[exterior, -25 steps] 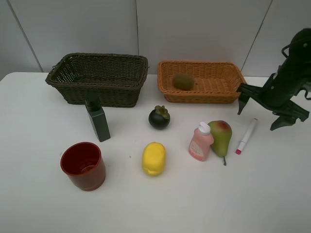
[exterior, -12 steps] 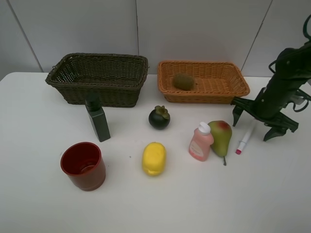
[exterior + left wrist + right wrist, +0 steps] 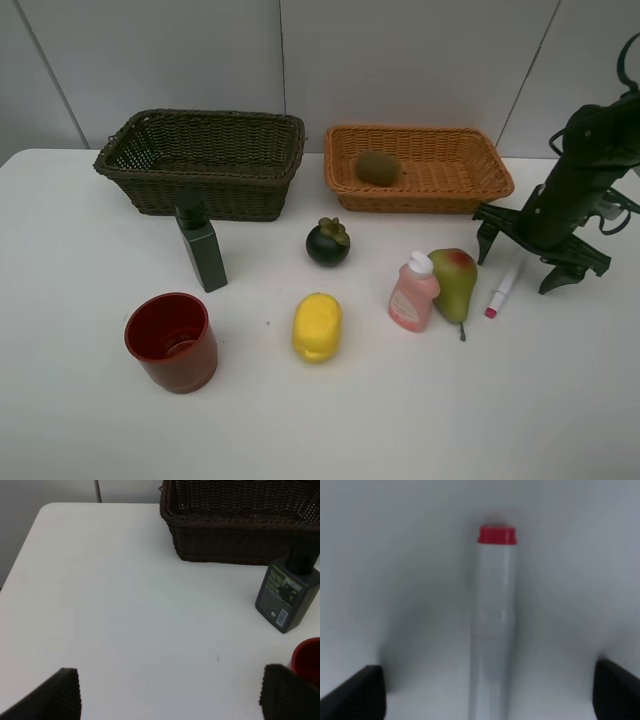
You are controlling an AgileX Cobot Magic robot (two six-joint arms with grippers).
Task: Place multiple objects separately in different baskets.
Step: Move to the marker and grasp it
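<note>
Marker [image 3: 503, 288], white with a pink tip, lay near the tabletop's right edge in front of the orange-tan basket [image 3: 420, 200], with the right gripper [image 3: 520, 265] spread astride it, pinching nothing; we judged the pick in hand, calling next for a squeeze on its barrel.

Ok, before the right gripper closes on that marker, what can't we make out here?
- Marker: its rear end runs under the right gripper in the exterior high view; the right wrist view's edge cuts it off.
- Dark basket: its near wall hides its floor, exterior high view.
- Red cup: only a sliver at the left wrist view's edge.
- Dark green bottle: label print too small, left wrist view.
</note>
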